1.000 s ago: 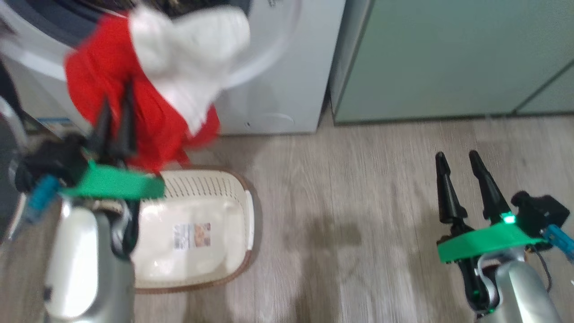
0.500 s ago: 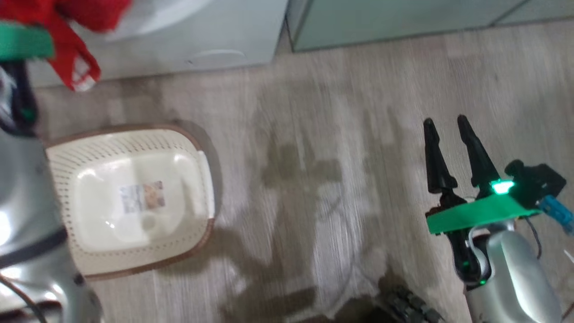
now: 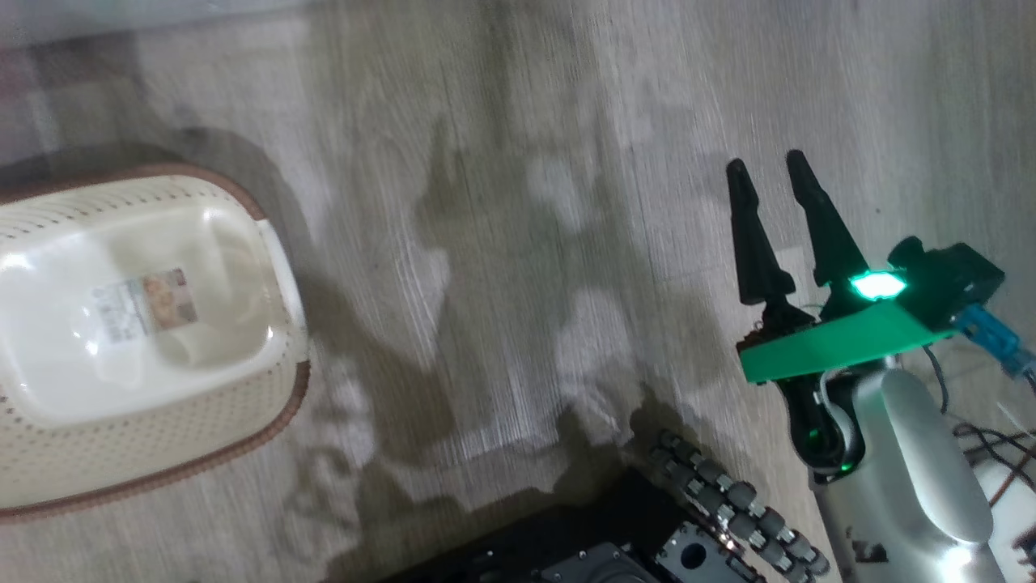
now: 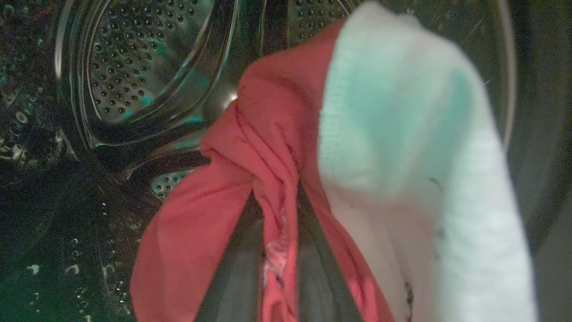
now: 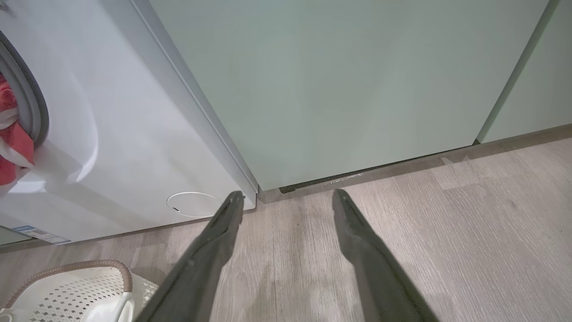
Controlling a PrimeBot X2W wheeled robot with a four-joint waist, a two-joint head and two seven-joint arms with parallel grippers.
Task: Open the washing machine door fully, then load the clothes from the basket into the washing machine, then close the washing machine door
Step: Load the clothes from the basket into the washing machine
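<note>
In the left wrist view my left gripper (image 4: 277, 197) is shut on the clothes, a fold of the red garment (image 4: 268, 125) pinched between its dark fingers. The white garment (image 4: 402, 134) drapes over the red one on the right. Both hang inside the washing machine's perforated steel drum (image 4: 143, 58). The right wrist view shows the white washing machine (image 5: 111, 134) with red and white cloth (image 5: 11, 147) at its grey-ringed mouth. The cream basket (image 3: 162, 437) stands on the floor with nothing in it. My right gripper (image 3: 767, 162) hangs open over bare floor. The washing machine door is out of view.
Pale green cabinets (image 5: 335, 89) stand right of the washer, down to the wood floor. The small round white panel (image 5: 193, 205) sits low on the washer's front. My dark wheeled base (image 3: 615, 551) shows at the bottom of the head view. The basket (image 5: 67, 290) lies left of the right gripper.
The head camera has swung down, so the washer and the left arm with the clothes have left its picture. The right gripper stays open.
</note>
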